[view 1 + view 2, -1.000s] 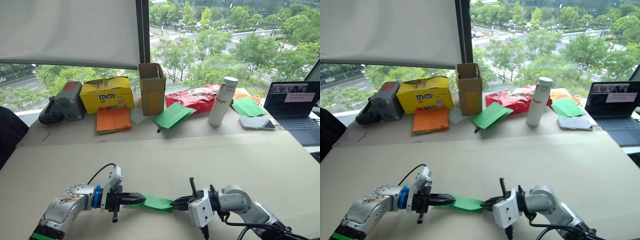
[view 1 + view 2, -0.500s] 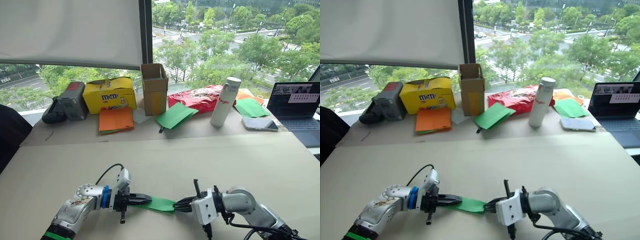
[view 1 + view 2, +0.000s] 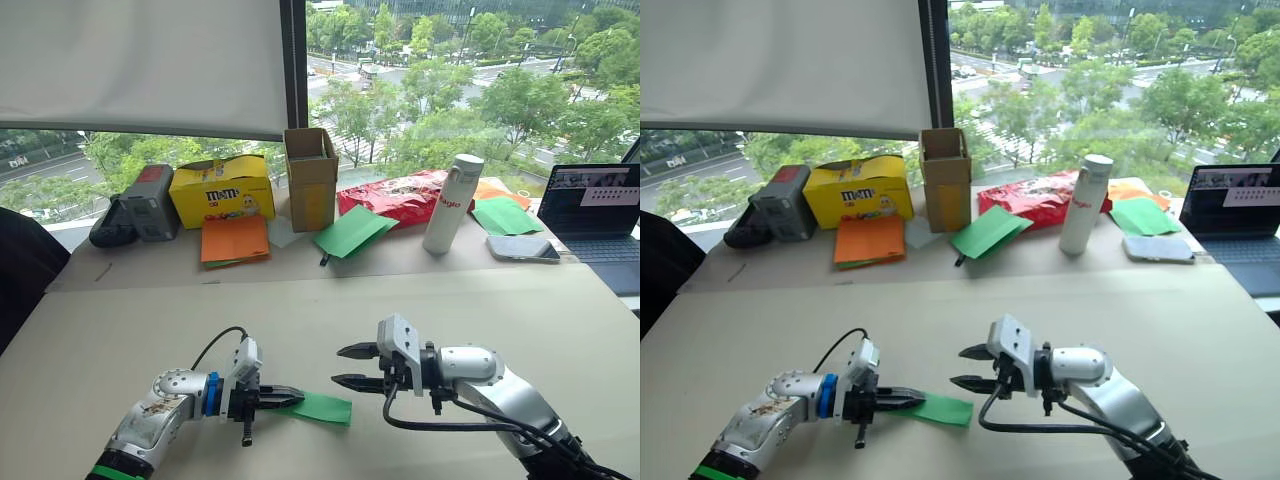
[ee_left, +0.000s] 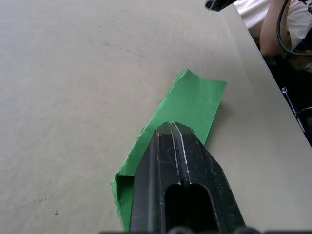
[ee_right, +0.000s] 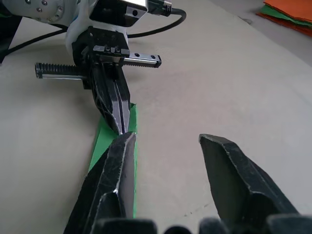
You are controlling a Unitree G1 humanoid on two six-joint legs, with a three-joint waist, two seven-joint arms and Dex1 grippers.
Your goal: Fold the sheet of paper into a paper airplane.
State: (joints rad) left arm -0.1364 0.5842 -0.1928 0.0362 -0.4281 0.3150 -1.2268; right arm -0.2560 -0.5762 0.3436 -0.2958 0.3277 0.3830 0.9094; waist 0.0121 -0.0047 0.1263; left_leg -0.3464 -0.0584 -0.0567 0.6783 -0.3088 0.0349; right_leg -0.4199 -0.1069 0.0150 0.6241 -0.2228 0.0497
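The sheet of paper, bright green and folded into a narrow strip, lies flat on the beige table near its front edge. My left gripper is shut on the strip's left end, with its black fingers pressed together over the paper. My right gripper hovers open just above and beyond the strip's right end, its jaws one above the other with nothing between them. In the right wrist view, the open right gripper faces the left gripper along the paper.
Along the table's back stand a black device, a yellow candy box, a cardboard box, a red bag, a white bottle, orange sheets, plain green sheets, a phone and a laptop.
My right gripper has let go of the strip's right end, opened, and risen off the table. The left gripper stays shut on the left end. The camera shifted slightly.
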